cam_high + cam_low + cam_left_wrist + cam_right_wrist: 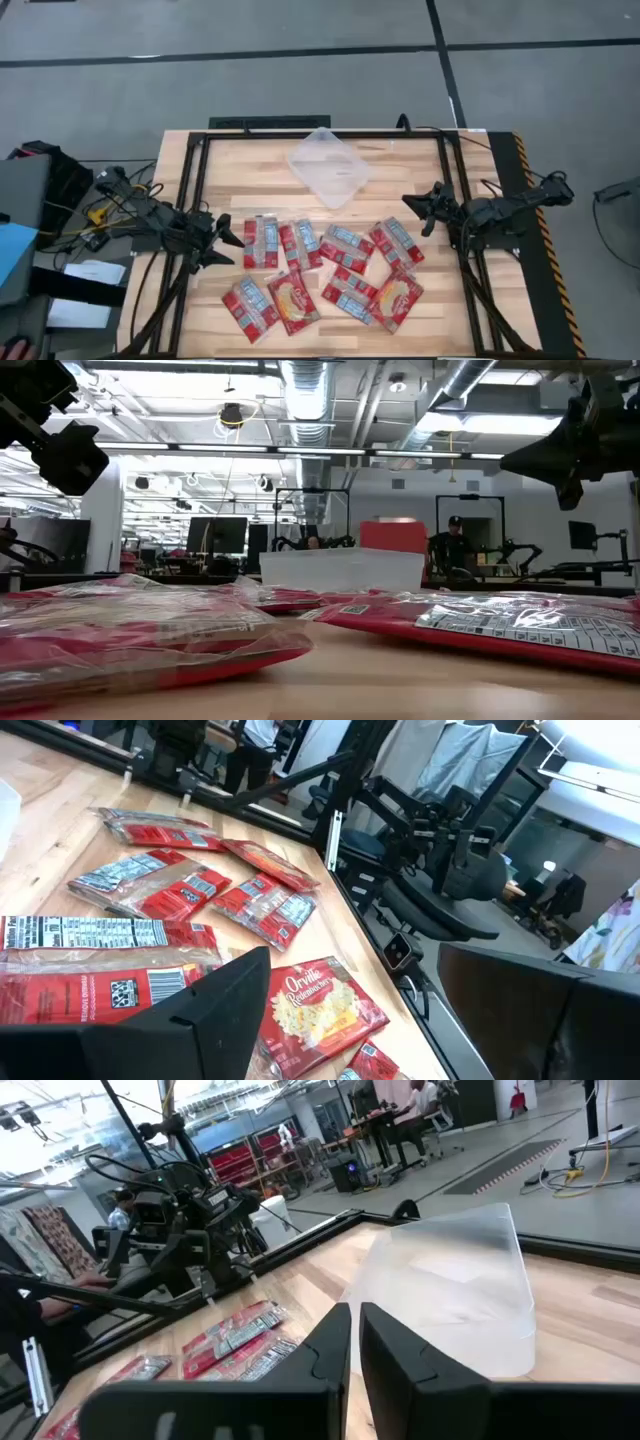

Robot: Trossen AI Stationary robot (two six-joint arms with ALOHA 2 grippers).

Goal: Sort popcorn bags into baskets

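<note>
Several red popcorn bags (320, 270) lie flat in a loose cluster on the near half of the wooden table, some overlapping; they also show in the left wrist view (150, 885) and the low view (480, 622). The clear plastic basket (328, 167) stands on its base at the far middle of the table, also seen in the right wrist view (450, 1290). My left gripper (226, 246) hovers open just left of the cluster, above the table (350, 955). My right gripper (412, 205) hovers shut right of the basket, pointing toward it (355, 1312).
A black metal frame (195, 200) runs around the tabletop, and both arms reach in over its side rails. Bare wood (400, 175) lies between the basket and the bags. Cables and boxes sit off the table's left side (60, 230). A person stands far back in the room (455, 545).
</note>
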